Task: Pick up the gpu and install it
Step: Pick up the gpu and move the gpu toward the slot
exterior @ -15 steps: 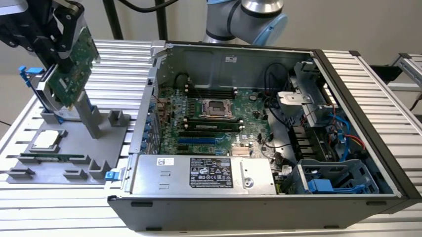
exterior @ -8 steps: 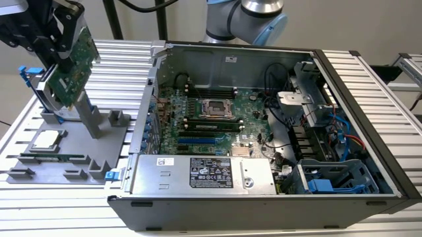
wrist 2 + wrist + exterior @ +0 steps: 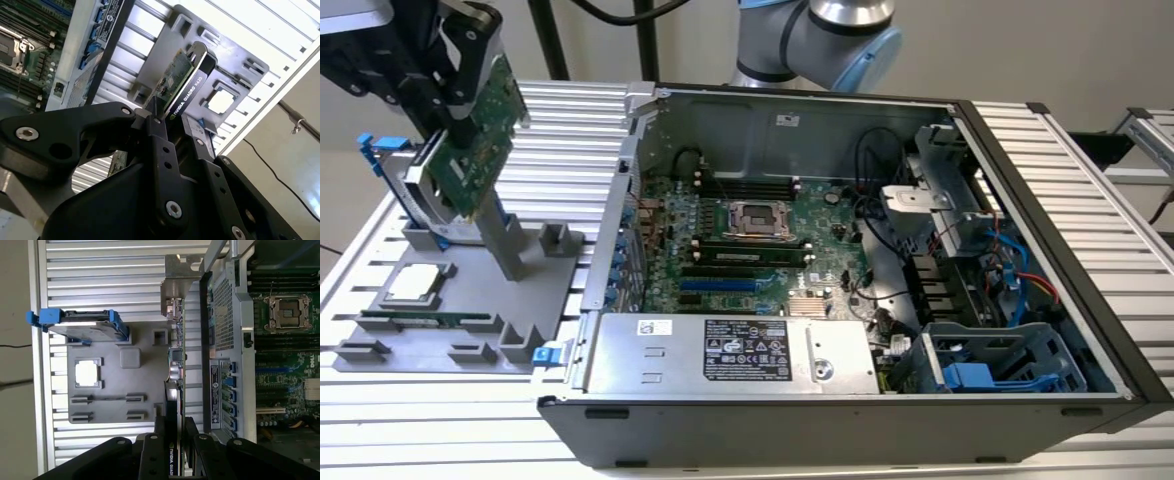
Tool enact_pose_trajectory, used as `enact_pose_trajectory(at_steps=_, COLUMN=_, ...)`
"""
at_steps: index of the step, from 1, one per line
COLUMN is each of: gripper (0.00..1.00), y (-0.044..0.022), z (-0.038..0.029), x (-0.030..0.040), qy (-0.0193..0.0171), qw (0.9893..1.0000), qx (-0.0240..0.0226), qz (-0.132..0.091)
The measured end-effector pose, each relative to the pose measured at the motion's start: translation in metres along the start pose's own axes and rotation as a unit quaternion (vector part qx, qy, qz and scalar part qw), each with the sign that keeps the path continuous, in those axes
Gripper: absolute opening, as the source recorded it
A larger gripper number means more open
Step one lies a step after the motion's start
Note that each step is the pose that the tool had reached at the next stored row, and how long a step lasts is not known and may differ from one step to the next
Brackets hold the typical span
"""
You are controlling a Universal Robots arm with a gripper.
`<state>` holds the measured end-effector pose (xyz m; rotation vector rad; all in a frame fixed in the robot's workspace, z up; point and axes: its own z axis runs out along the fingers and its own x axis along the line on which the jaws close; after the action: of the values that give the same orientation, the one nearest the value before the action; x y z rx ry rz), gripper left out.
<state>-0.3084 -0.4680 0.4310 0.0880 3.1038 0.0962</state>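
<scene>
Gripper (image 3: pixel 176 131) clenched across the upper edge of the gpu (image 3: pixel 480 135), which hangs upright over the grey tray (image 3: pixel 480 292), beside the open computer case (image 3: pixel 1054 200). Probably light, stiff and fragile, so best gripped by its edges.

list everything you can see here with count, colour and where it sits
gpu: one, green board with black cooler, held over the parts tray
parts tray: one, grey, on the table at the exterior view's left
hard drive: one, silver with blue rails, standing in the tray
processor chip: one, silver, lying in the tray
memory stick: one, green, lying in the tray
computer case: one, black, open, beside the tray
motherboard: one, green, inside the case
power supply: one, silver, inside the case
table: one, silver slats, under everything
arm: one, grey and blue, behind the case
tool: one, black, shut on the gpu
</scene>
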Motion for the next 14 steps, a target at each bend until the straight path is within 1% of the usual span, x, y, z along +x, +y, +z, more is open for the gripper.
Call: enact_pose_trajectory(at_steps=14, gripper=0.0, y=0.0009, z=0.0006, x=-0.0153, qy=0.0, qw=1.0, qx=0.0, qz=0.0)
